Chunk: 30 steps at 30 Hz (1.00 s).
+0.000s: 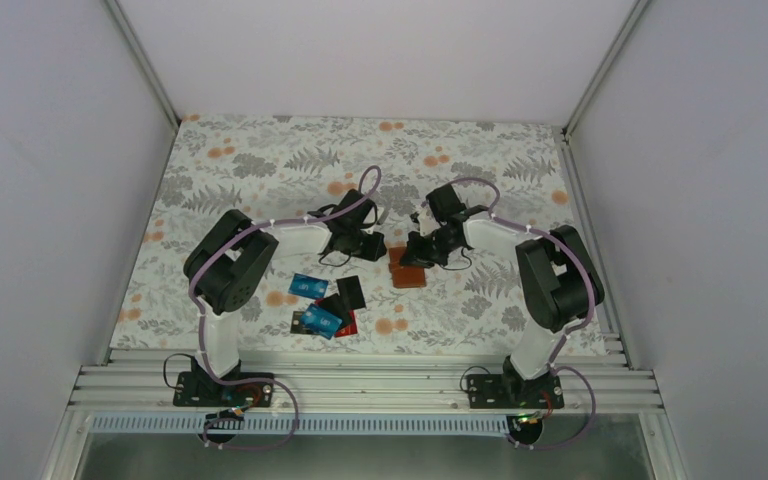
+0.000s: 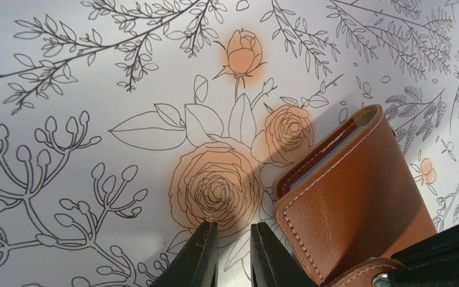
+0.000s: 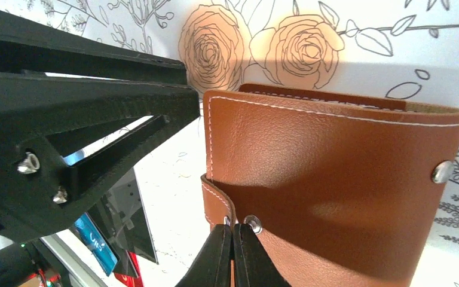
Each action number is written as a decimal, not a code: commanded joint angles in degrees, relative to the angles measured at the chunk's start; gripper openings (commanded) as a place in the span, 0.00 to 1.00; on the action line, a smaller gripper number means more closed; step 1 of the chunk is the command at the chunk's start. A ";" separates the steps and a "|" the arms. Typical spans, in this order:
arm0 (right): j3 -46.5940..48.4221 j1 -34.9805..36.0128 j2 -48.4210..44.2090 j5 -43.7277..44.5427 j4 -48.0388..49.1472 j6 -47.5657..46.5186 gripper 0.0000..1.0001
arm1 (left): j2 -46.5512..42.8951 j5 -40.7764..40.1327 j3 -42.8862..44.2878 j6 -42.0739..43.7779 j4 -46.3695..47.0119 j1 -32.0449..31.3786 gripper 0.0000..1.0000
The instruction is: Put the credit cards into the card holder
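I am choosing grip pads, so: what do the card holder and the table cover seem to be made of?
The card holder: probably leather or imitation, reddish-brown, fine grain, soft sheen, white stitching, metal stud. The table cover: smooth printed floral sheet; cloth or vinyl, I cannot tell.

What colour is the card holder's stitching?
White, on the brown card holder; clearest in right wrist view.

The floral-patterned table (image 1: 260,170) carries scattered credit cards (image 1: 320,310) near-left and the card holder (image 1: 409,274) mid-table.
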 commanded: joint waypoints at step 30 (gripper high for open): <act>-6.01 -2.95 2.25 1.29 4.39 -2.01 0.05 | 0.69 4.80 12.37 4.38 -6.27 -1.00 0.18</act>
